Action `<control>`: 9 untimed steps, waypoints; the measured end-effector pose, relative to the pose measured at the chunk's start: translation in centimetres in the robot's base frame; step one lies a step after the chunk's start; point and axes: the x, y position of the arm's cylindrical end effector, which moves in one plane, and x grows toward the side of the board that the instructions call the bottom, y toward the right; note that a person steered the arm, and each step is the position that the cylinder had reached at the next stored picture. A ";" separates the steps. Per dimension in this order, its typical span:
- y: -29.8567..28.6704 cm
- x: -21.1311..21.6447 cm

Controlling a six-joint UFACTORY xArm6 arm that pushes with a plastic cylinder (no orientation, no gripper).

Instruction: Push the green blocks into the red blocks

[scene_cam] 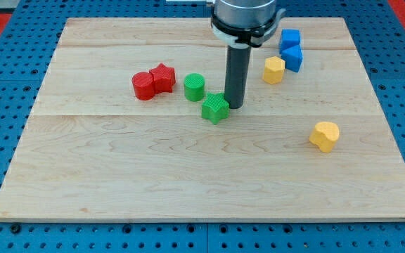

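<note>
A red cylinder [143, 86] and a red star block [163, 76] touch each other at the view's upper left of centre. A green cylinder [194, 88] stands just to the right of the red star, a small gap apart. A green star block [215, 108] lies lower right of the green cylinder. My tip [235, 106] rests on the board right against the green star's right side.
Two blue blocks [291, 48] sit close together at the view's upper right, with a yellow block [274, 70] next to them on the left. A yellow heart block [324, 135] lies at the right. The wooden board [188, 176] ends in a blue pegboard surround.
</note>
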 end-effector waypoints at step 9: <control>2.7 -3.2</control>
